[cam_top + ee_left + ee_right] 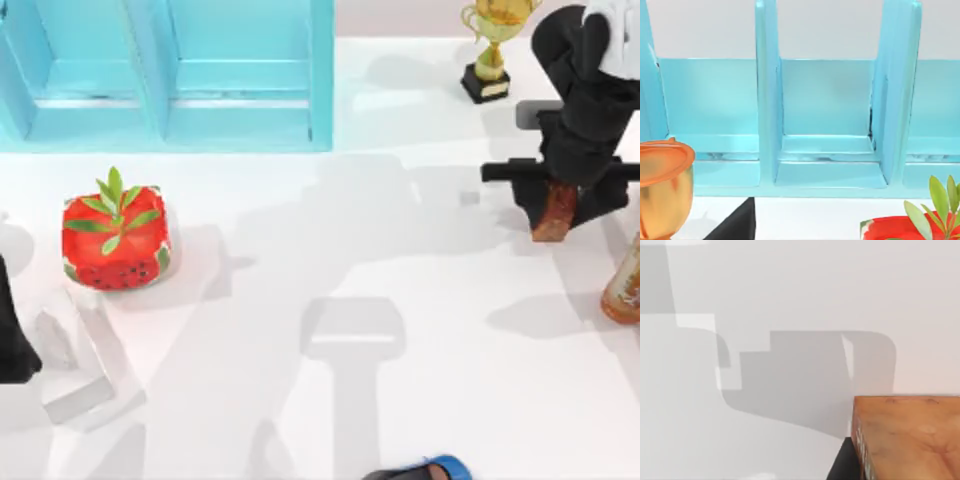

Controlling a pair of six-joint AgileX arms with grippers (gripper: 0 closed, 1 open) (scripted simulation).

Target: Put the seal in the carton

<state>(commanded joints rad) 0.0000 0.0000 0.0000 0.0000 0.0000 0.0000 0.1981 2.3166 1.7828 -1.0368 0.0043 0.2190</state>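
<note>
The seal (556, 208), a small reddish-brown mottled block, hangs at the table's right side, with my right gripper (555, 218) shut on it from above. Its shadow falls on the white tabletop to the left. In the right wrist view the seal (905, 437) sits close to the camera, with a black finger (841, 467) beside it. The carton (320, 75) is a light blue box with upright dividers at the back left. It also faces the left wrist camera as open compartments (767, 100). My left arm (10, 335) rests at the table's left edge.
A red watermelon-patterned cube (115, 240) with green leaves stands at the left, in front of the carton. A gold trophy (490, 45) stands at the back right, and an orange-brown bottle (625, 280) at the right edge. A blue object (440, 468) lies at the front edge.
</note>
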